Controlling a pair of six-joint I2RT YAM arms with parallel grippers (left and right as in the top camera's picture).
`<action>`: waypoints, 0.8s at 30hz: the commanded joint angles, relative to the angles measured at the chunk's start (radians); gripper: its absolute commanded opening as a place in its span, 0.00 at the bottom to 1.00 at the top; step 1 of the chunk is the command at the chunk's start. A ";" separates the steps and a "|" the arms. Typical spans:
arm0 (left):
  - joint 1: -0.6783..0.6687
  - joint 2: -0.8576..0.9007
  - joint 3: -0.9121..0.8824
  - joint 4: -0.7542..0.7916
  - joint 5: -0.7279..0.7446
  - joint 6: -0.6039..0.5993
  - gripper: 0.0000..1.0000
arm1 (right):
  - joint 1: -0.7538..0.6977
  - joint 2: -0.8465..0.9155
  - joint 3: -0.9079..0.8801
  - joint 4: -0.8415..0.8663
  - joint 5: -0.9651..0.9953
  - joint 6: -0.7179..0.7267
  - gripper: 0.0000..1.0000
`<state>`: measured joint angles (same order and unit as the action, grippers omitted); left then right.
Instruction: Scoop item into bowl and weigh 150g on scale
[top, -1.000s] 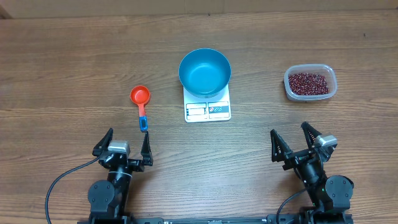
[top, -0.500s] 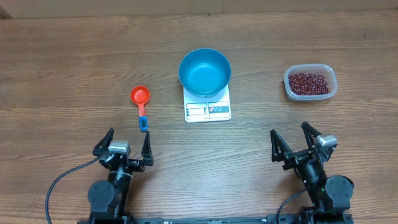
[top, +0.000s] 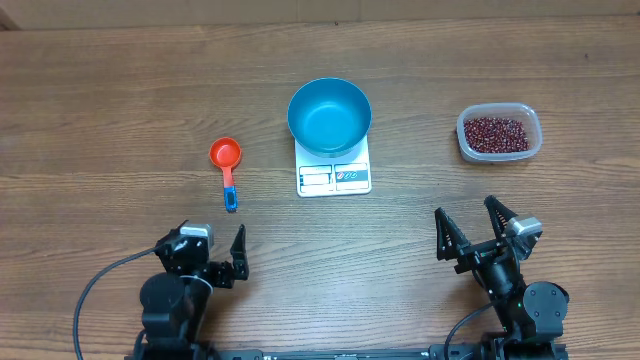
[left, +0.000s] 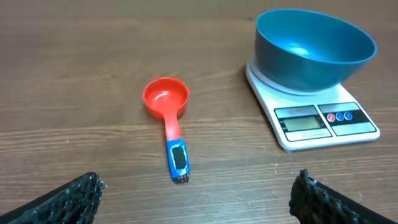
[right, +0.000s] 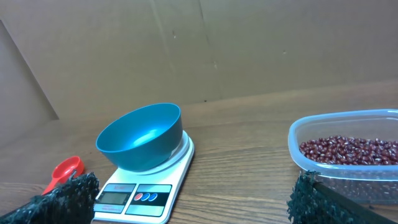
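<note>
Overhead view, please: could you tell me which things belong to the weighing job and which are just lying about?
For the job: beans, blue bowl, scale, red scoop, clear container.
Just there: cardboard backdrop behind the table.

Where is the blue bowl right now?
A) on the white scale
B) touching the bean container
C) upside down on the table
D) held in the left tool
A: the bowl sits upright on the scale, whose display panel shows in front of it.
</note>
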<state>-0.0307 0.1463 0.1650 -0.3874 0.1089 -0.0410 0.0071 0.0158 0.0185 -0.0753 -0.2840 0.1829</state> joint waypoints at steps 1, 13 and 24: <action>0.006 0.077 0.114 -0.028 0.013 0.019 0.99 | -0.002 0.000 -0.005 0.002 0.002 0.007 1.00; 0.006 0.407 0.344 -0.158 0.015 0.046 0.99 | -0.002 0.000 -0.005 0.002 0.002 0.007 1.00; 0.006 0.592 0.494 -0.241 0.015 0.045 1.00 | -0.002 0.000 -0.005 0.002 0.002 0.007 1.00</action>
<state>-0.0307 0.7193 0.6247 -0.6209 0.1097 -0.0181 0.0071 0.0158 0.0185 -0.0757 -0.2848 0.1837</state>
